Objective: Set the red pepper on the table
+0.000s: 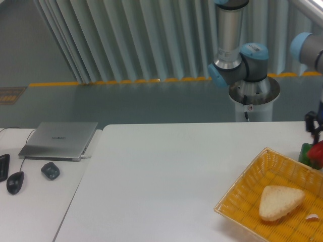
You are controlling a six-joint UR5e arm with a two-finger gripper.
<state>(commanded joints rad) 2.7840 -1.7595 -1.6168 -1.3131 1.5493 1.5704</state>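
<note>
The red pepper [318,152] shows at the far right edge of the camera view, partly cut off by the frame. It hangs above the table [166,171], just beyond the basket's far right rim. My gripper [318,141] is shut on it from above. Only one black finger [309,122] shows; the rest of the gripper is out of frame.
A yellow woven basket [242,194] sits at the table's front right with a pale triangular bread piece [280,201] in it. A green pepper [305,154] lies just behind the basket, beside the red one. A laptop [59,139], mouse [15,182] and small dark object [50,170] lie on the left.
</note>
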